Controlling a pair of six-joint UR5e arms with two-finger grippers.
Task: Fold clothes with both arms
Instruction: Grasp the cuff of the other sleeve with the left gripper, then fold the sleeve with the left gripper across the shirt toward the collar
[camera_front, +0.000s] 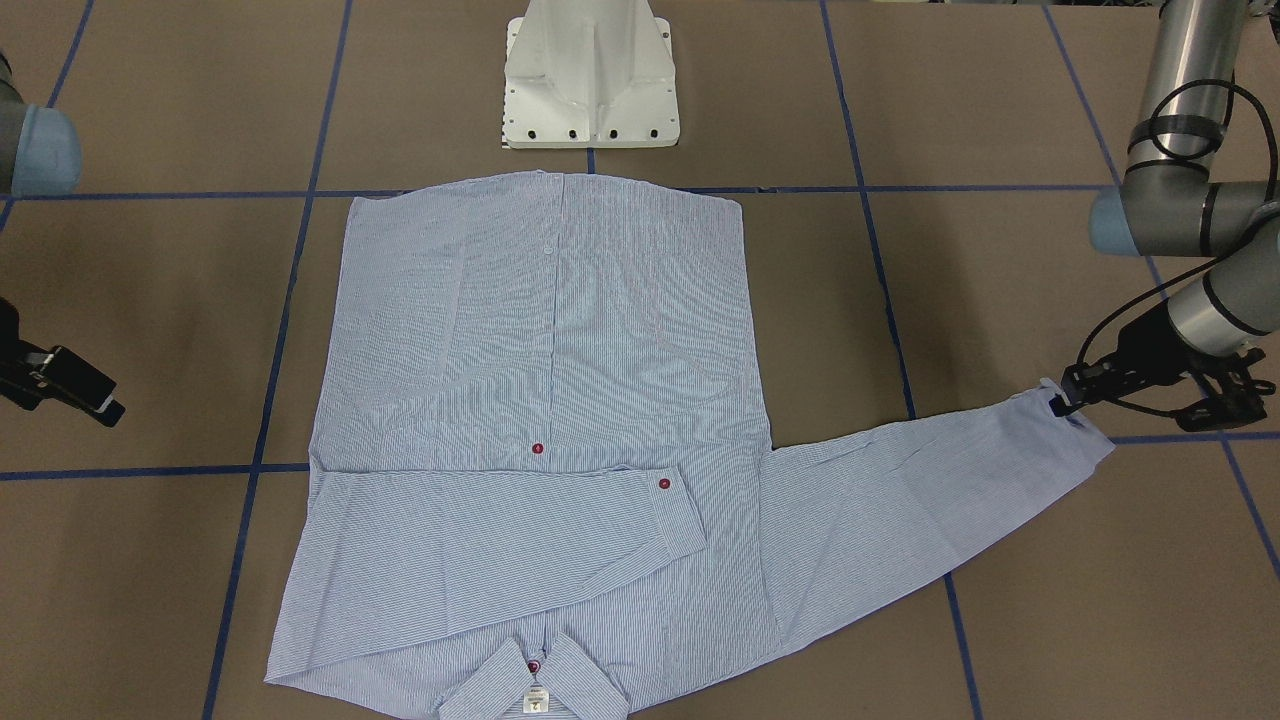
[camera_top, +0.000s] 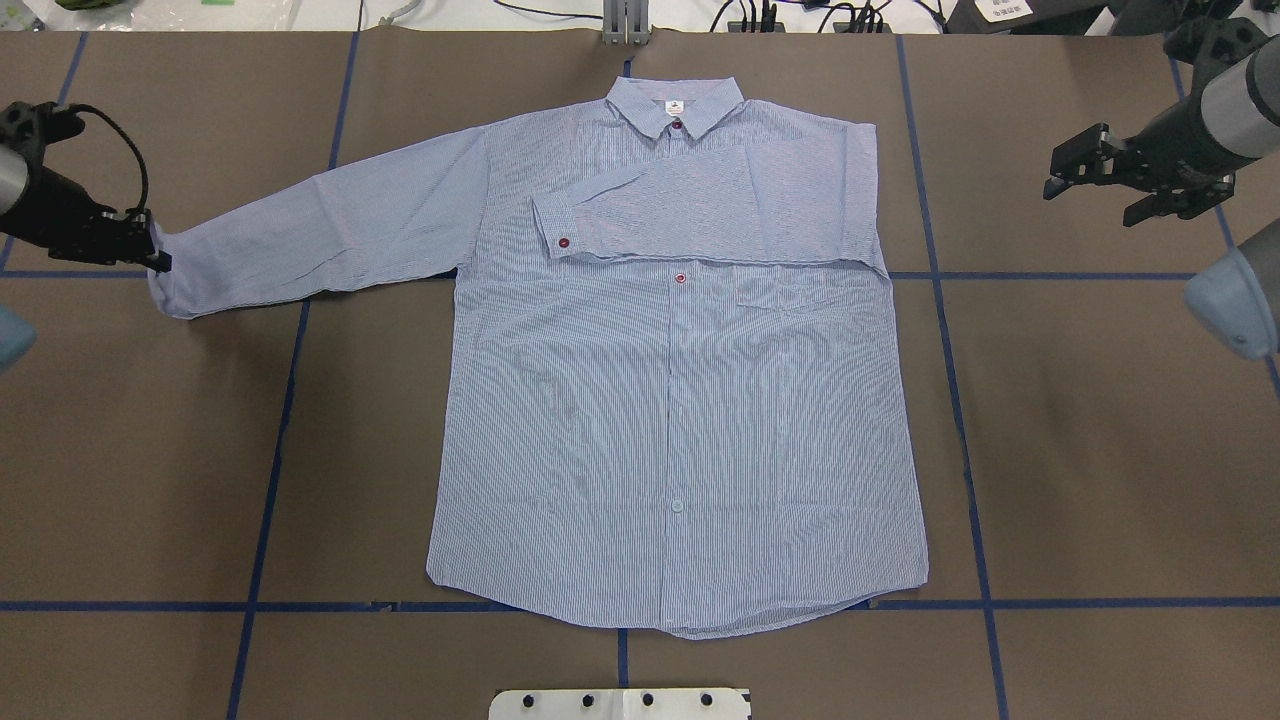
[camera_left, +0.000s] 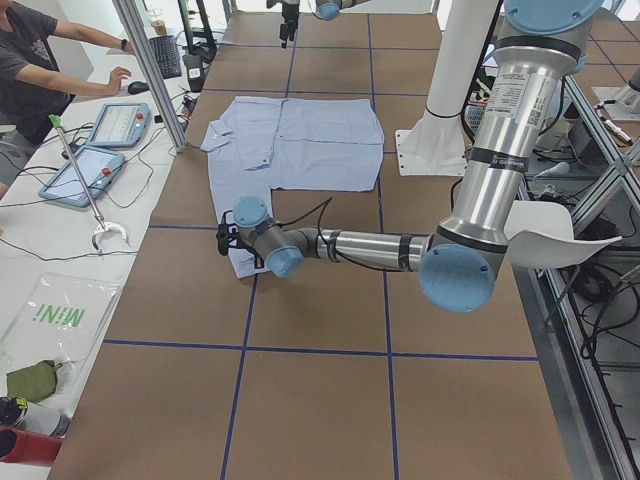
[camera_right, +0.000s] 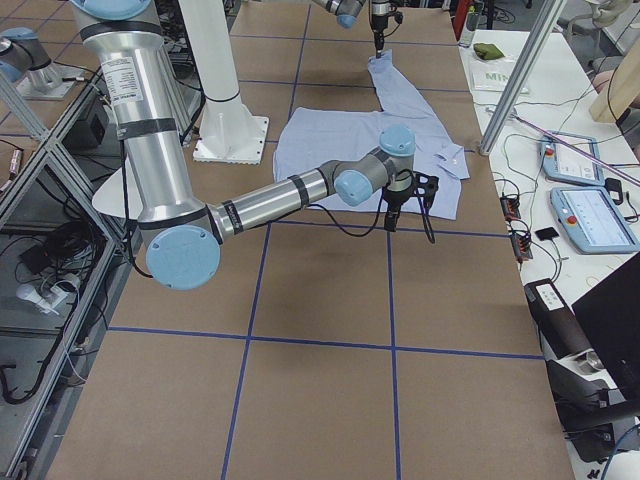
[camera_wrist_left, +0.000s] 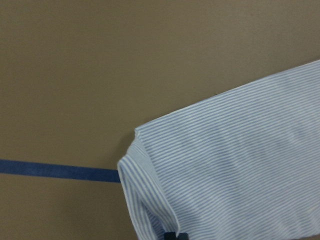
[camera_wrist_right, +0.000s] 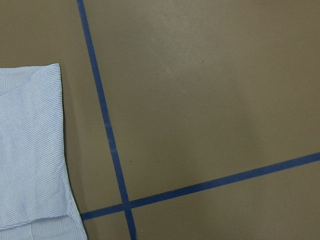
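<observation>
Shirt (camera_top: 680, 400), fine-striped, flat on matte brown table (camera_top: 1080, 450)

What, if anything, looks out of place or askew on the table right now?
Nothing is damaged or spilled. The shirt lies flat but lopsided: one sleeve is folded across the chest, the other sleeve stretches out sideways, its cuff pinched by the left gripper.

shirt (camera_top: 680, 400): light blue, fine white stripes | buttons (camera_top: 680, 278): dark red | table (camera_top: 1100, 450): brown, blue grid lines
</observation>
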